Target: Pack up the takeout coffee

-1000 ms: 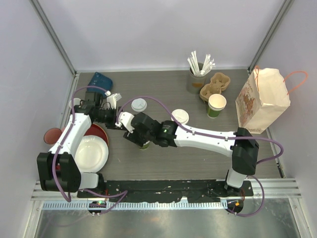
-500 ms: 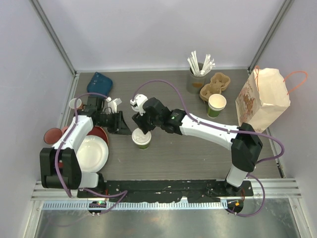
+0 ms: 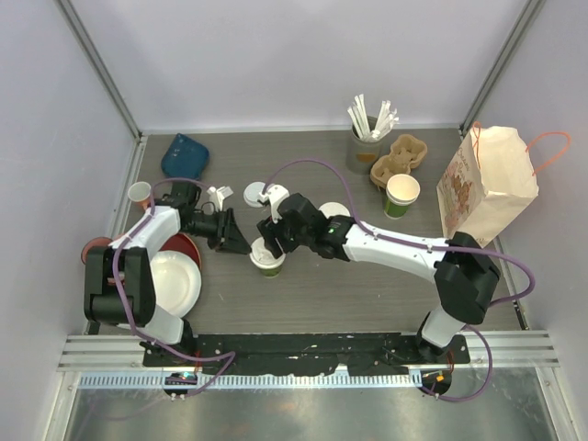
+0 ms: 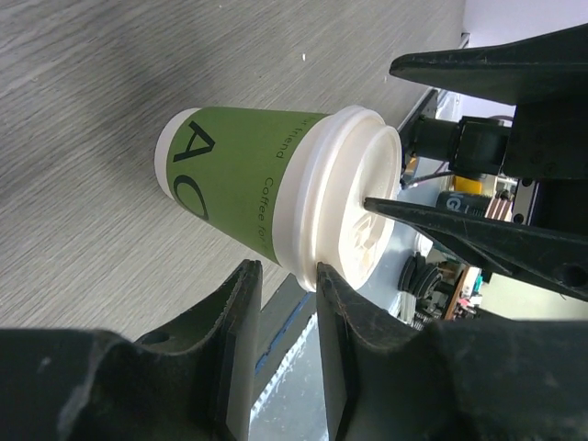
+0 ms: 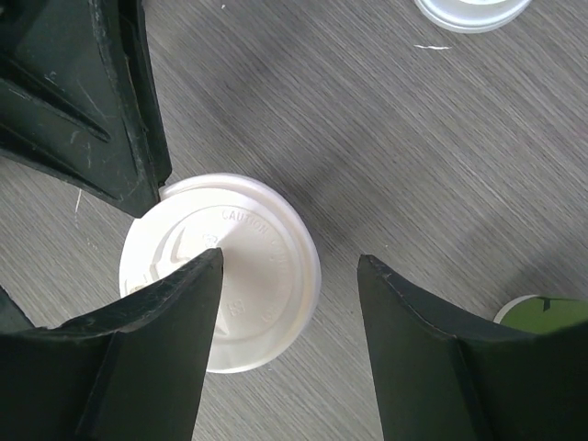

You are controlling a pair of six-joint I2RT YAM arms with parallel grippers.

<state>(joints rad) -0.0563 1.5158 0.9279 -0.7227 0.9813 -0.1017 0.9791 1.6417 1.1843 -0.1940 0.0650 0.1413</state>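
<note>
A small paper cup (image 3: 140,193) is sitting at the far left of the tabletop (image 3: 322,303), and a white plate (image 3: 170,280) is resting on a red plate (image 3: 187,243) nearer the arms. The left hand (image 4: 288,276) is reaching in with its fingers narrowly apart at the lid rim of the green coffee cup (image 3: 267,262), which is standing upright left of centre. Whether they are pinching it cannot be told. The right hand (image 5: 289,262) is hovering open over the lid (image 5: 266,276). Further right, a grey holder (image 3: 361,154) is carrying white straws (image 3: 372,115). A cardboard cup carrier (image 3: 400,154) is lying just beside an uncovered green cup (image 3: 401,195), and a paper bag (image 3: 485,184) is standing at the far right. A second earlier, the right hand was covering the coffee cup and the left hand was farther back.
</note>
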